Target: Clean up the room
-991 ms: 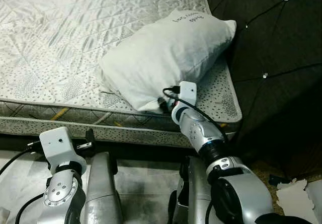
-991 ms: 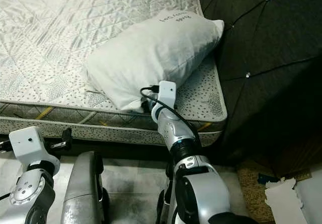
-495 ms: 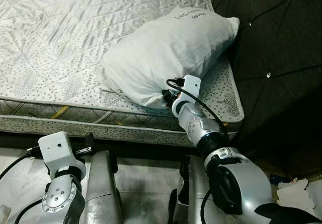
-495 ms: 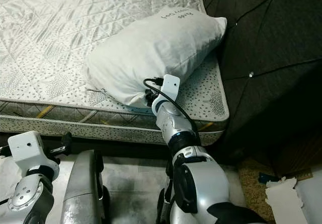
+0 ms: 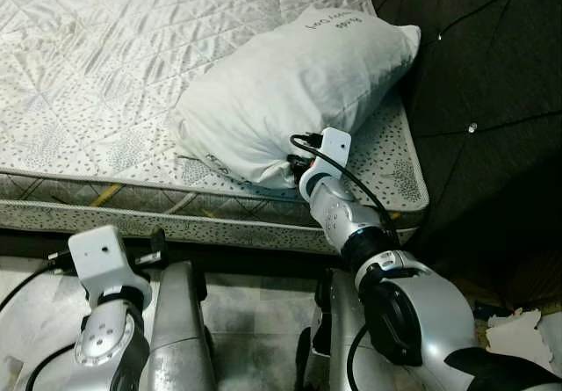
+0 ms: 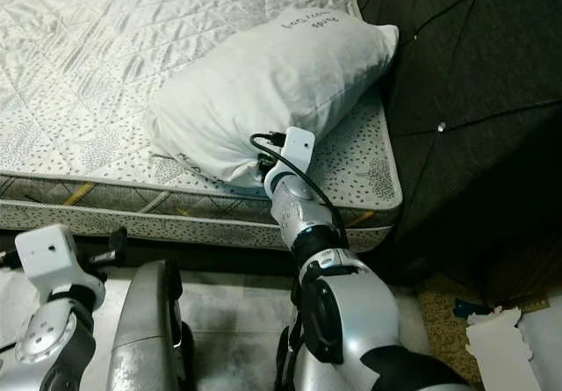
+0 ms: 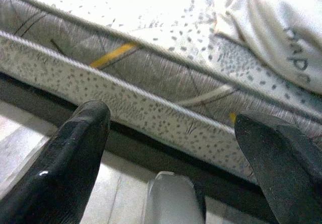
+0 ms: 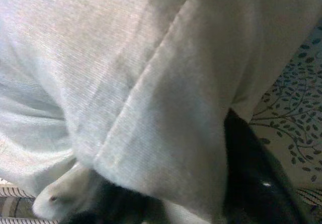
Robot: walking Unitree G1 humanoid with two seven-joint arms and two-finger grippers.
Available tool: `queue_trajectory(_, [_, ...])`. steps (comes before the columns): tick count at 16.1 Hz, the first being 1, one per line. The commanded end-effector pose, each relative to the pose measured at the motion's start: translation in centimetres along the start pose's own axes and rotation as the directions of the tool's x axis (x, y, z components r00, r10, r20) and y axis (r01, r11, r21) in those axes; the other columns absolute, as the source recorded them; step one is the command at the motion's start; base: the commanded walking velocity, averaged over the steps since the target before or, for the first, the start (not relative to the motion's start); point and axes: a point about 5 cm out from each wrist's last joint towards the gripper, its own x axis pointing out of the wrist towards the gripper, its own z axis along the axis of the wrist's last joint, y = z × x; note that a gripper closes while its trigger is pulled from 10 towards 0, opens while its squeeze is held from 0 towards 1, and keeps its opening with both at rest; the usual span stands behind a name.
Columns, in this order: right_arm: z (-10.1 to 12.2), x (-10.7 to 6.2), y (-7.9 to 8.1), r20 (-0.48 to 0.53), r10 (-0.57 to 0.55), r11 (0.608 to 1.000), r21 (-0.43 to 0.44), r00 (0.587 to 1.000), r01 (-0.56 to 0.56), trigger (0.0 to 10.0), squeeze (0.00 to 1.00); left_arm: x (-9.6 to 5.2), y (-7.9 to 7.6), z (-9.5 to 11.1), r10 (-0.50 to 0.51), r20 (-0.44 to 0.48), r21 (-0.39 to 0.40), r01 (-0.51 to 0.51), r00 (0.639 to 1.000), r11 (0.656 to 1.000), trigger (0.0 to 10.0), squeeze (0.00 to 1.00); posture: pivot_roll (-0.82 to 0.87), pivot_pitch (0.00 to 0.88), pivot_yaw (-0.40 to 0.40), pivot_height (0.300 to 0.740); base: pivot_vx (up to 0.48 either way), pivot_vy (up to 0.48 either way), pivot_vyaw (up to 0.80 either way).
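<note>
The right gripper (image 5: 294, 167) pinches the pillow (image 5: 290, 92) on the bed (image 5: 88, 75), not yet straightened; the left gripper (image 7: 171, 148) idles open.

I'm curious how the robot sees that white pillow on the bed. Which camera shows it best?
The left eye view: the whole pillow lies on the mattress, the right gripper at its near end. The right eye view shows much the same. The right wrist view shows close-up fabric; the left wrist view, one corner past the left gripper.
</note>
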Motion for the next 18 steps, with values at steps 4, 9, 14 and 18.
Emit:
queue_trajectory(4, [2.6,0.2,-0.4,0.095,-0.016,1.000,-0.008,0.995,0.017,0.0,0.00,0.1,0.0,0.1,0.014,0.003,-0.013,-0.013,1.000,1.000,10.0,0.00,0.12,0.116,-0.103,0.546,0.000,0.000,0.00])
queue_trajectory(9, [8.3,-0.3,-6.4,0.249,-0.173,0.982,-0.024,0.953,0.185,0.0,0.00,1.3,0.1,0.9,0.015,0.039,-0.003,-0.015,0.999,1.000,10.0,0.00,0.12,0.067,-0.100,0.546,0.000,0.000,0.00])
queue_trajectory(14, [12.3,-2.3,-12.3,0.363,-0.317,0.935,-0.036,0.876,0.354,0.0,0.00,2.0,-0.1,1.0,0.005,0.048,0.003,-0.005,0.999,1.000,10.0,0.00,0.09,0.050,-0.076,0.546,0.000,0.000,0.00])
queue_trajectory(18, [12.3,-2.3,-12.3,0.363,-0.317,0.935,-0.036,0.876,0.354,0.0,0.00,2.0,-0.1,1.0,0.005,0.048,0.003,-0.005,0.999,1.000,10.0,0.00,0.09,0.050,-0.076,0.546,0.000,0.000,0.00])
